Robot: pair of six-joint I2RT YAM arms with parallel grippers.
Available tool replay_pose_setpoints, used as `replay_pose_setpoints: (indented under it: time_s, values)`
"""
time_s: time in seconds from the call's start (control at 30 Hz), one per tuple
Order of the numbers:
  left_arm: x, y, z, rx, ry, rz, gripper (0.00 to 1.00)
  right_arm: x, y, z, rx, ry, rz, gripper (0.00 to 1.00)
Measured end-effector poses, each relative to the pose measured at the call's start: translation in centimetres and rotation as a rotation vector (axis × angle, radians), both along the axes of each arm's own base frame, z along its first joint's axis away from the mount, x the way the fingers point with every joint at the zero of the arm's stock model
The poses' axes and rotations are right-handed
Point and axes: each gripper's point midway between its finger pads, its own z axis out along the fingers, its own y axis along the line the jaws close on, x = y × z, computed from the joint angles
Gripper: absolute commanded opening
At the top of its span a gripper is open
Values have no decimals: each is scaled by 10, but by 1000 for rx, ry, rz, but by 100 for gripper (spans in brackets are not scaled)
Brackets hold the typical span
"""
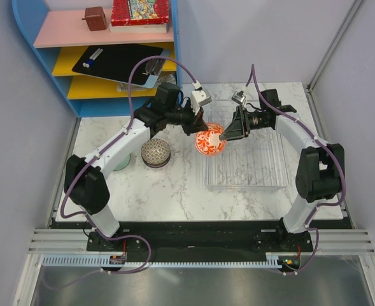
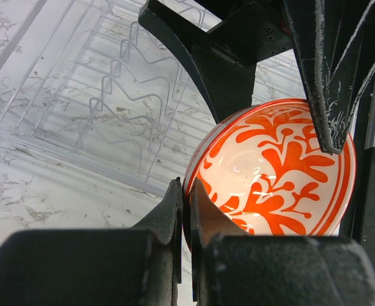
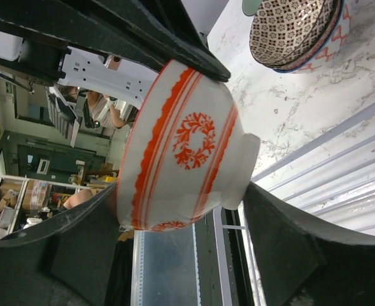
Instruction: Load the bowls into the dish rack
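Left claw (image 2: 187, 191) clamped shut on the orange floral bowl (image 2: 270, 172) by its rim, over the dish rack (image 1: 263, 167); right claw (image 1: 228, 135) brackets it, grip unclear: confirm that hold before releasing.

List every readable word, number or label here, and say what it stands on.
No text can be read.
Cover of the book: print too small to read.
The bowl: orange floral pattern only, no lettering.
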Motion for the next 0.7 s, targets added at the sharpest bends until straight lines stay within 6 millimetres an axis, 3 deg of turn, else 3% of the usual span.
replay_pose_setpoints:
  time_s: [0.13, 0.43, 0.53, 0.63, 0.67, 0.7]
  values:
    - [0, 0, 0, 1, 1, 0, 2, 0, 0, -4, -8, 12, -3, 62]
    - [0, 0, 0, 1, 0, 0, 2, 0, 0, -4, -11, 10, 3, 3]
    - [-1, -1, 0, 2, 1, -1, 4, -1, -1, -4, -12, 11, 3, 0]
    - [-1, -1, 0, 2, 1, -2, 23, -1, -1, -4, -13, 9, 4, 0]
    - [-1, -1, 0, 1, 1, -2, 43, -1, -1, -4, -12, 9, 4, 0]
    - [-1, -1, 0, 1, 1, -3, 49, -1, -1, -4, -12, 7, 5, 0]
